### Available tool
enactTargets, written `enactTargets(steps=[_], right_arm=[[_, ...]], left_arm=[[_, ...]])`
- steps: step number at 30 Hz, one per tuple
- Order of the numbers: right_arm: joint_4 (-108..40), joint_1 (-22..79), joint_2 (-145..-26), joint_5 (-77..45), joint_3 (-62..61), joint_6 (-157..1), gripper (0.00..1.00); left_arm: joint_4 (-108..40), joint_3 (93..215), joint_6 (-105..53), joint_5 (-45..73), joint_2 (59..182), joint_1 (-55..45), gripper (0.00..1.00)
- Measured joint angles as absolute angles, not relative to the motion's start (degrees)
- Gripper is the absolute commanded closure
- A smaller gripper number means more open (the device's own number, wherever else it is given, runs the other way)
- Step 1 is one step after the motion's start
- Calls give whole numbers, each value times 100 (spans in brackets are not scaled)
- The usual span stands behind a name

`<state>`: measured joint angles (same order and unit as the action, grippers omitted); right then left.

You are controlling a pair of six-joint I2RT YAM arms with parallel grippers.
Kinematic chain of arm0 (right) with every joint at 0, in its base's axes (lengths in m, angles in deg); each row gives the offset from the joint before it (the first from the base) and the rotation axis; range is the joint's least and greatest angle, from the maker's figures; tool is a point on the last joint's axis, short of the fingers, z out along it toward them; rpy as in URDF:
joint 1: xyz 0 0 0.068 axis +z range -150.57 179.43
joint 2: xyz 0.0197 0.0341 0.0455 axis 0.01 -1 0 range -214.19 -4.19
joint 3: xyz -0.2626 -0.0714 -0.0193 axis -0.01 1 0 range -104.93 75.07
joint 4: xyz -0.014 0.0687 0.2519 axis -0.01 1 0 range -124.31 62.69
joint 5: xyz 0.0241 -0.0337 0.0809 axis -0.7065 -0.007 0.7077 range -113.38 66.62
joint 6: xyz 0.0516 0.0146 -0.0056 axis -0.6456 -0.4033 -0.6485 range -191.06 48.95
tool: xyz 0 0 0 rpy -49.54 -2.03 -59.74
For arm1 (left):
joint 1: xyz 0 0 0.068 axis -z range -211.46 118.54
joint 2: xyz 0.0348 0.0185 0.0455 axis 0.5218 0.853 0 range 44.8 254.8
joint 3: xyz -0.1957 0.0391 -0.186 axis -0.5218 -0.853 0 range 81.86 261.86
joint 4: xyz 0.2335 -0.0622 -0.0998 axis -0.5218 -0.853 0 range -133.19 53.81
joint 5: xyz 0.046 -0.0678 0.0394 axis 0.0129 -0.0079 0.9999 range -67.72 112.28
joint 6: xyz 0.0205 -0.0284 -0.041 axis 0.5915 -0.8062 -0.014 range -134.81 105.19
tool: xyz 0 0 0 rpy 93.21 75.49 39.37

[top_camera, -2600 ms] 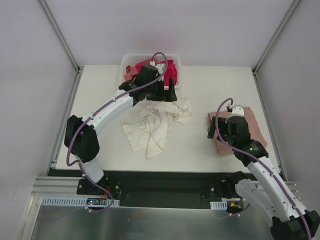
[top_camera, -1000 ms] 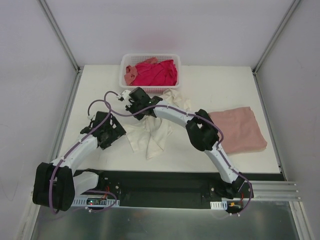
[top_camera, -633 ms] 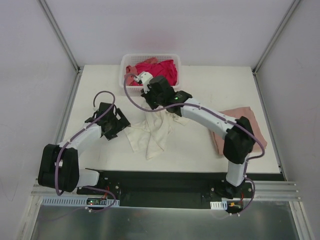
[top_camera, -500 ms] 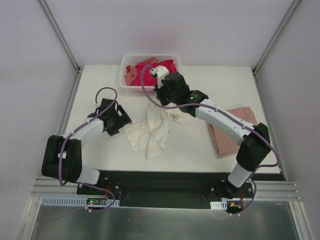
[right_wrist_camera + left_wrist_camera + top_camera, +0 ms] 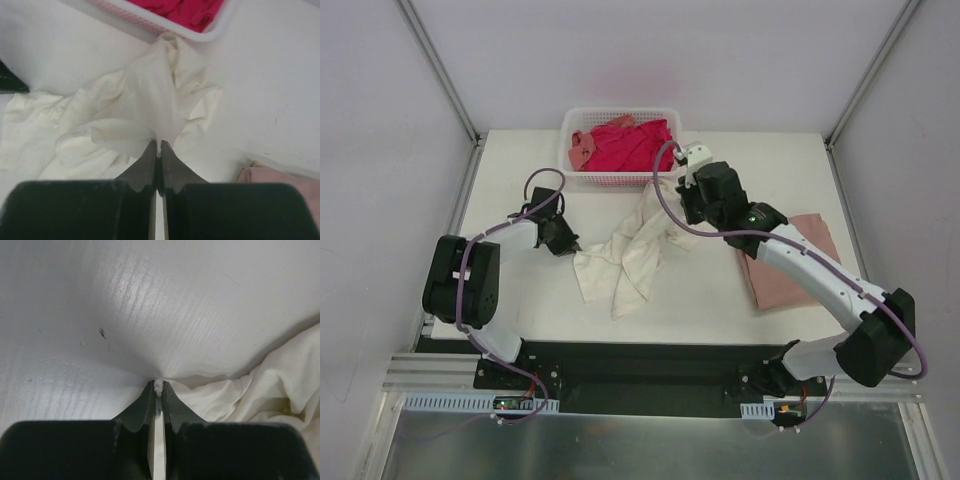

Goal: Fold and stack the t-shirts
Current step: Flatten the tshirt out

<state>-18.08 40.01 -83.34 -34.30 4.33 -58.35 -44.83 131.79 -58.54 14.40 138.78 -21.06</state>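
A crumpled cream t-shirt point(image 5: 620, 262) lies mid-table. My left gripper point(image 5: 570, 243) sits low at its left edge and is shut on a pinch of the cream cloth point(image 5: 250, 390), which shows between the fingertips point(image 5: 158, 386). My right gripper point(image 5: 680, 212) is shut on a raised fold of the same shirt point(image 5: 155, 95), held off the table in front of the basket. A dusty pink t-shirt point(image 5: 790, 270) lies folded at the right, partly under my right arm. A magenta t-shirt point(image 5: 632, 145) and a salmon one point(image 5: 582, 148) are in the basket.
The white lattice basket point(image 5: 620, 181) stands at the back centre of the table; its rim point(image 5: 220, 22) is just beyond the raised fold. The pink shirt's corner point(image 5: 280, 180) lies to the right of my right gripper. Metal frame posts flank the table.
My left gripper has reached the cream shirt's left edge and shut on it. My right gripper has carried its fold of the shirt to the right, along the basket's front.
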Motion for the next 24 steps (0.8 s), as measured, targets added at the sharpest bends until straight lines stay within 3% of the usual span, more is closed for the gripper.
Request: enactTargets(steps=[4,9,14,24], right_arm=[[-1679,3649,-7794,-3843,444,-5784,99],[-1478,3004,-6863,-4315,414,-5708,99],[-1192,2798,-5882,-4693,-26,-5500,99],[-1019,2792,-4361,-5082,-1315,-5083,99]], left_arm=[[-4649,13155,-5714,1566,13340,-2106,100],[-5006,13262,-5471,2233,11167,-2102,100],[-5432,14058,-5130,3166,9093,-2104,100],[-6319,15933,-4846,4388,7229,-2106,100]])
